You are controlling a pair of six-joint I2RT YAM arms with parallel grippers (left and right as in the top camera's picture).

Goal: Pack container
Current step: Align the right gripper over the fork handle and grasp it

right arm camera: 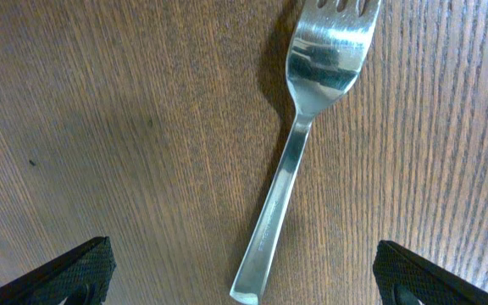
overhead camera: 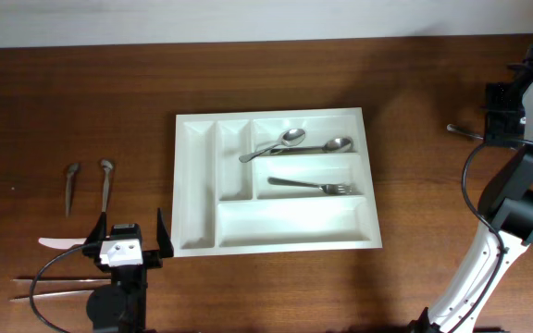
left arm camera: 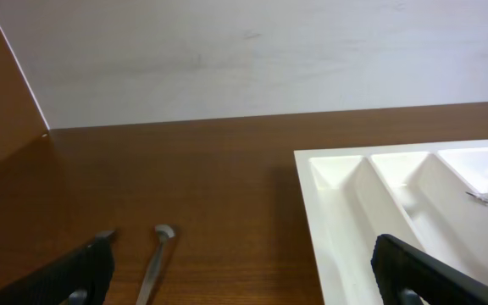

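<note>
Your right tool (right arm camera: pixel 244 275) hangs wide open over the loose fork (right arm camera: pixel 299 144), at 3 o'clock from the cutlery tray (overhead camera: pixel 276 116) in the middle of the bench (overhead camera: pixel 63 92). Drop straight down, pinch the handle from 12 and 6, then carry it to the compartment holding the other fork (overhead camera: pixel 317 188). Your left tool (left arm camera: pixel 244 284) is open and empty.

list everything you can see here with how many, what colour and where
tray: 1, white, middle of the table
spoons in the tray: 2, silver, far wide compartment
fork in the tray: 1, silver, middle wide compartment
small spoons: 2, silver, table left of the tray
knife-like piece: 1, white, beside the left end effector
thin sticks: 2, pale, near left of the table, maybe chopsticks
loose fork: 1, silver, table right of the tray
table: 1, brown wood
wall: 1, white, behind the table
left end effector: 1, black, open, by the tray's near left corner
right end effector: 1, black, open, above the loose fork
</note>
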